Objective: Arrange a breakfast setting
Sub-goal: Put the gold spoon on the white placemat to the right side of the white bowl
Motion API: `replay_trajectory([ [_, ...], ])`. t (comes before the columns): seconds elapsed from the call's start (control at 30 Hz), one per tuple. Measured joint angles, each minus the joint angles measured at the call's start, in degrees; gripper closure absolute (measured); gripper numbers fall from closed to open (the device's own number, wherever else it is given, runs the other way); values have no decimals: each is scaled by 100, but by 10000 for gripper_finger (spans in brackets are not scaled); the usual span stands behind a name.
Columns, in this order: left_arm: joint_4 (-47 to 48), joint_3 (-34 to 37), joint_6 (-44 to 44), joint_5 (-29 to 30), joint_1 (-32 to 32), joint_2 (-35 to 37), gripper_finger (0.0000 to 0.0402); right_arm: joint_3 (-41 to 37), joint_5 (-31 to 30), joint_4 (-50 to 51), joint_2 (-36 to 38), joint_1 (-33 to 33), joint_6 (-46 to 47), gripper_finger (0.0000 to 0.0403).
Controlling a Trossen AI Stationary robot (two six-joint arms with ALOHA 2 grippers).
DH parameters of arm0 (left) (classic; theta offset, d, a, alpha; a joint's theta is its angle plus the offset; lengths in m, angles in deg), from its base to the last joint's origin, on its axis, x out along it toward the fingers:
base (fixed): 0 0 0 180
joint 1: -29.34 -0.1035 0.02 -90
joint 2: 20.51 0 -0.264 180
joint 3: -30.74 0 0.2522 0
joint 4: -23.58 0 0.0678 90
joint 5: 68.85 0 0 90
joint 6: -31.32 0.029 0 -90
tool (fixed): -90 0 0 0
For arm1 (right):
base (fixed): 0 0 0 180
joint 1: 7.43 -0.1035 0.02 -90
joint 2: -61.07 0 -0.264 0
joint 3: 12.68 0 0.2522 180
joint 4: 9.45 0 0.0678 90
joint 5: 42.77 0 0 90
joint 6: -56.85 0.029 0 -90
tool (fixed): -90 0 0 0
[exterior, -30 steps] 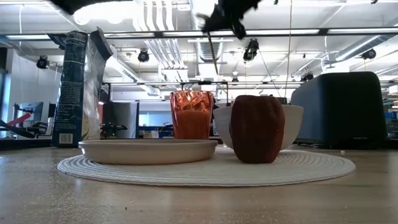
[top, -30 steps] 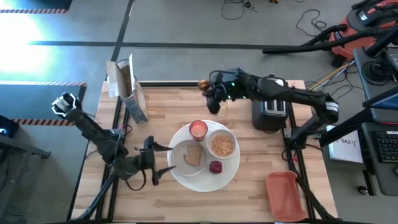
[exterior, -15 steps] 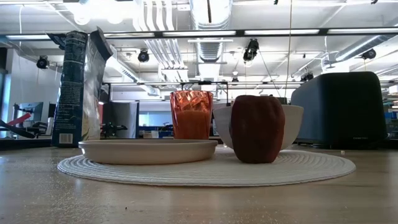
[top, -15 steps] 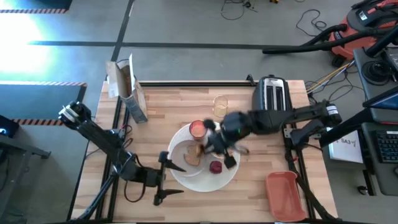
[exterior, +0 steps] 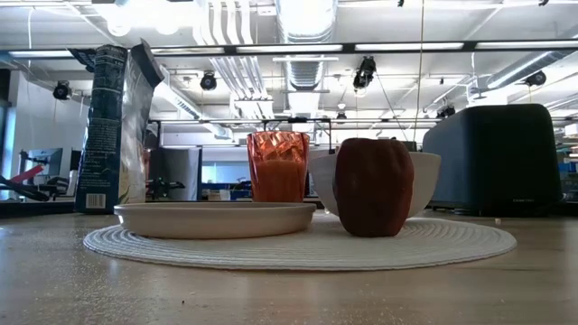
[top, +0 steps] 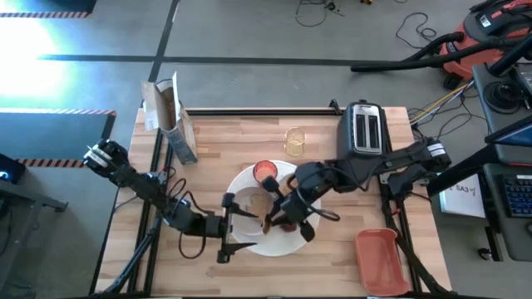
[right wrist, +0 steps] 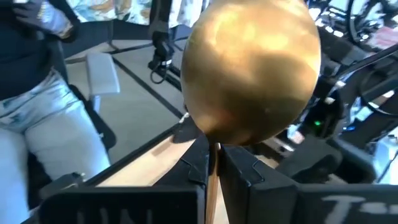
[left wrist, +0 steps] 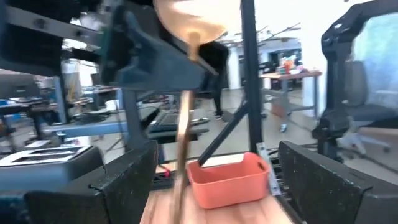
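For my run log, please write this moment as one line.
right claw: shut on gold spoon, above large white placemat | left claw: open, at placemat's left edge | cup, bowl: on placemat

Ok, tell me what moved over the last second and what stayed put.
The right tool, shut on the gold spoon, swung from the table's far edge down over the large white placemat. The left tool, open, slid in toward the placemat's left rim. The cup, bowl and fruit stayed.

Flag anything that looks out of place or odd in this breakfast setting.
The gold spoon is not laid down yet: the right gripper holds it by the handle above the large white placemat. The left gripper waits open at the placemat's left edge. Nothing looks spilled.
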Motion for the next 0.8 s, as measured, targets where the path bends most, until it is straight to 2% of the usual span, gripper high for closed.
replay_trajectory([
  [0.1, 29, 0, -76, -379, -107, 0, 86, 0, 138, -154, -51, 74, 0, 388],
  [0.23, 24, 0, -78, -482, -201, 2, 86, -3, 646, -190, -112, 122, -1, 387],
  [0.43, 30, 0, -112, -521, -244, 2, 86, -4, 729, -327, -110, 120, -11, 386],
  [0.6, 26, 0, -362, -860, -361, 4, 86, -4, 730, -449, -110, 122, -70, 386],
  [0.8, 19, 0, -403, -997, -404, 7, 86, -4, 730, -467, -110, 120, -70, 385],
])
